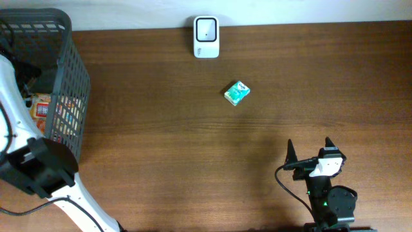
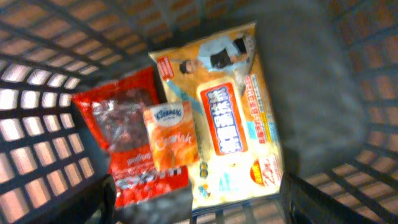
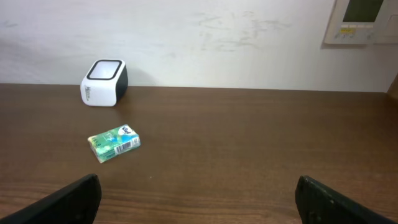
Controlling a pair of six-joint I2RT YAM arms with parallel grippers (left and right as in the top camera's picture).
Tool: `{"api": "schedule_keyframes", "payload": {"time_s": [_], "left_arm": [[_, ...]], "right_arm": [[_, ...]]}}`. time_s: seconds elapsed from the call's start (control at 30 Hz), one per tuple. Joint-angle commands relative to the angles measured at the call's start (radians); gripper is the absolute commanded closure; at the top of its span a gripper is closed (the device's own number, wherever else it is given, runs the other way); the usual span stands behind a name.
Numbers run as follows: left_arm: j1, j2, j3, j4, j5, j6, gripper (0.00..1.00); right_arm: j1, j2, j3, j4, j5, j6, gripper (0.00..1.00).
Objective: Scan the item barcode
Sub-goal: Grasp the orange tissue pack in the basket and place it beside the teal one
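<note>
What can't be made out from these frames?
- Barcode on the green packet: too small to read overhead and in the right wrist view.
- Left gripper: overhead, hidden by the left arm and the basket wall. In the left wrist view, blur merges its fingers with the dark mesh, so open or shut is unclear.
- Print on the packs in the basket: blurred in the left wrist view, mostly screened by mesh overhead.

Tight basket walls, apparently, around packets

basket | tissue pack atop red packet | yellow pouch
</note>
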State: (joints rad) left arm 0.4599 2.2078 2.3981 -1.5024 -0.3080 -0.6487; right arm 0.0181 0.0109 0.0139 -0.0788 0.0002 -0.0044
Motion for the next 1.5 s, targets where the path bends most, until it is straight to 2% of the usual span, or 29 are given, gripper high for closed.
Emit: {"api": "schedule_keyframes", "payload": {"time_s": [0.0, 0.23, 0.27, 0.3, 0.37, 0.4, 0.43, 0.53, 0.6, 0.63, 0.7, 0.77, 0.83, 0.9, 0.97, 1.03, 1.1, 1.2, 1.3, 1.47], "left_arm": [[0.02, 0.002, -0.168, 0.068, -0.022, -0.01, 0.18], [0.105, 0.002, -0.367, 0.161, -0.022, -0.01, 0.18], [0.106, 0.002, -0.41, 0.201, -0.013, -0.009, 0.23], [0.106, 0.002, -0.436, 0.227, 0.027, 0.007, 0.34], [0.106, 0.002, -0.453, 0.26, 0.107, 0.021, 0.36], [0.106, 0.002, -0.453, 0.268, 0.106, 0.021, 0.51], [0.106, 0.002, -0.453, 0.261, 0.106, 0.021, 0.59], [0.106, 0.002, -0.483, 0.257, 0.106, 0.021, 0.46], [0.111, 0.002, -0.509, 0.259, 0.098, 0.021, 0.45], [0.113, 0.002, -0.511, 0.273, 0.098, 0.029, 0.53], [0.111, 0.001, -0.508, 0.294, 0.099, 0.071, 1.0], [0.112, -0.016, -0.455, 0.265, 0.103, 0.071, 1.0], [0.112, -0.052, -0.313, 0.206, 0.104, 0.071, 1.0], [0.11, -0.131, -0.089, 0.154, 0.212, 0.071, 1.0], [0.099, -0.192, 0.022, 0.155, 0.369, 0.07, 1.0], [0.01, -0.287, 0.074, 0.177, 0.624, 0.07, 1.0], [-0.146, -0.303, 0.074, 0.177, 0.698, 0.077, 1.0], [-0.472, -0.256, 0.023, 0.203, 0.507, 0.228, 1.0], [-0.693, -0.121, -0.048, 0.211, 0.49, 0.262, 1.0], [-0.874, 0.171, -0.051, 0.28, 0.434, 0.277, 1.0]], "right_arm": [[-0.006, -0.007, -0.008, -0.003, 0.005, -0.006, 0.02], [-0.006, -0.007, -0.008, -0.003, 0.005, -0.006, 0.02], [-0.006, -0.007, -0.008, -0.003, 0.005, -0.006, 0.02], [-0.006, -0.007, -0.008, -0.003, 0.005, -0.006, 0.02], [-0.006, -0.007, -0.008, -0.003, 0.005, -0.006, 0.02], [-0.006, -0.007, -0.008, -0.003, 0.005, -0.006, 0.02], [-0.006, -0.007, -0.008, -0.003, 0.005, -0.006, 0.02], [-0.006, -0.007, -0.008, -0.003, 0.005, -0.006, 0.02], [-0.006, -0.007, -0.008, -0.003, 0.005, -0.006, 0.02], [-0.006, -0.007, -0.008, -0.003, 0.005, -0.006, 0.02], [-0.006, -0.007, -0.008, -0.003, 0.005, -0.006, 0.02], [-0.006, -0.008, -0.008, -0.003, 0.005, -0.006, 0.02], [-0.006, -0.007, -0.008, -0.003, 0.005, -0.006, 0.01], [-0.006, -0.007, -0.008, -0.003, 0.005, -0.006, 0.02], [-0.006, -0.007, -0.008, -0.003, 0.005, -0.006, 0.02], [-0.006, -0.007, -0.008, -0.003, 0.005, -0.006, 0.02], [-0.006, -0.007, -0.008, -0.003, 0.005, -0.006, 0.02], [-0.006, -0.007, -0.008, -0.003, 0.005, -0.006, 0.02], [-0.006, -0.007, -0.008, -0.003, 0.005, -0.006, 0.02], [-0.006, -0.007, -0.008, -0.003, 0.005, -0.006, 0.02]]}}
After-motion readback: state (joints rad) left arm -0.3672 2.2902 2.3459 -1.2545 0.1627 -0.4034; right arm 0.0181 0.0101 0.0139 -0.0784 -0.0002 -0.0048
